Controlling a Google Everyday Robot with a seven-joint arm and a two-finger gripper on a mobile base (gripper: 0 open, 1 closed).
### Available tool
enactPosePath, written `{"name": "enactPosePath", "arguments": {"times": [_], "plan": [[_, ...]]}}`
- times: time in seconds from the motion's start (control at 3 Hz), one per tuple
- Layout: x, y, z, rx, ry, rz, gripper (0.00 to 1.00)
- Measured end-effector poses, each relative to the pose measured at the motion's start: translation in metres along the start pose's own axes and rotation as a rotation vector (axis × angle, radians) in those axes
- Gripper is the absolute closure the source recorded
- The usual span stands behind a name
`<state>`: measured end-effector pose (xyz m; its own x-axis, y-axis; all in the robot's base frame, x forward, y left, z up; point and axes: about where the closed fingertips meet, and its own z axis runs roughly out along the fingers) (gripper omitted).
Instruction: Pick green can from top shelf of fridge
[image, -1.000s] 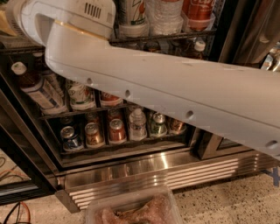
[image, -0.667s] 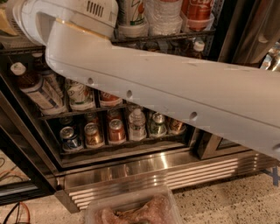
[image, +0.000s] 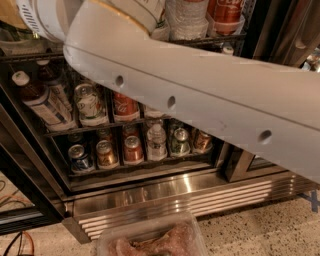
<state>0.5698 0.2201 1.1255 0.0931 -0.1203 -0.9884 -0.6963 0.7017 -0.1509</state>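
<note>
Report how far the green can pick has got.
Done: the arm stretches across the fridge up to the top shelf. In hand: the reach; the gripper is out of view above the top edge, so no grasp shows. Left, as far as shown: gripping the green can and drawing it out.

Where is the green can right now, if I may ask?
At the camera view's top edge, the green can is on the top shelf, mostly hidden behind the arm, left of a clear bottle; the end effector is out of view.
</note>
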Motion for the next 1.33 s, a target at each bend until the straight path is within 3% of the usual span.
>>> {"name": "enactPosePath", "arguments": {"times": [0.33,0.67,1.0,1.33], "plan": [[-0.009,-0.009,-0.001,-0.003,-0.002,0.005,1.00],[0.018,-0.008,-0.013,0.007,0.094,0.044,1.00],[0.015,-0.002,-0.015,-0.010,0.099,0.091,1.00],[0.022,0.007,-0.038,-0.008,0.092,0.183,1.00]]}}
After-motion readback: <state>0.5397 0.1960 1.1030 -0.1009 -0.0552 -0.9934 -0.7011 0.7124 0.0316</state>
